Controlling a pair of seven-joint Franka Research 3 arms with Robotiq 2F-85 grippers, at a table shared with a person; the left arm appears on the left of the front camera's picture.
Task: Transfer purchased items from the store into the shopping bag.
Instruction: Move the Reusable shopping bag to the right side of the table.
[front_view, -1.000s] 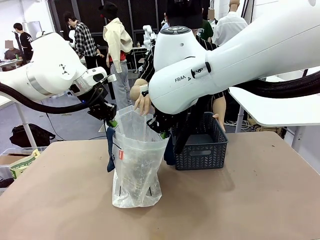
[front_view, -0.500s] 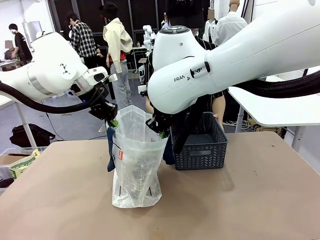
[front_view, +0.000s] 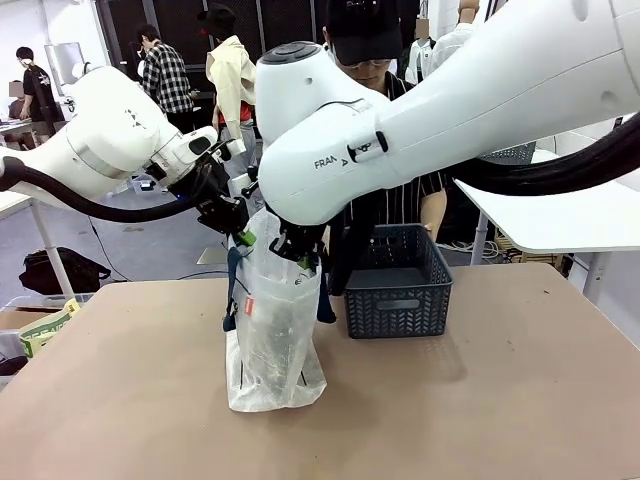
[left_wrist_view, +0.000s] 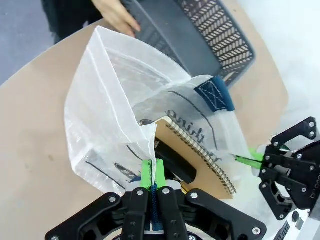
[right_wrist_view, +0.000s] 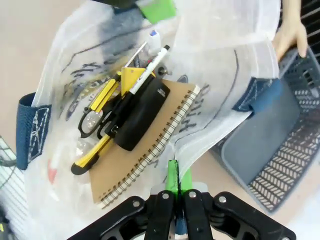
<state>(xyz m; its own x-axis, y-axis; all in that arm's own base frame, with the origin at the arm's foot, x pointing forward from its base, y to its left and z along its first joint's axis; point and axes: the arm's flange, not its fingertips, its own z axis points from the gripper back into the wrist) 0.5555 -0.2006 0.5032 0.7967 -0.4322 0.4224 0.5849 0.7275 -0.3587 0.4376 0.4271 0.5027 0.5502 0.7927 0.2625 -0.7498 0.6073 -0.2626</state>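
The left gripper (front_view: 240, 236) and right gripper (front_view: 306, 263) each pinched an opposite rim of the shopping bag (front_view: 270, 345), upright near the table's (front_view: 500, 410) middle. The basket (front_view: 400, 300) stood beside it, toward the far edge.

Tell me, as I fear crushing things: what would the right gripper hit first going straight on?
Likely the spiral notebook in the bag, just past the rim that the right gripper pinches; depth is unclear.
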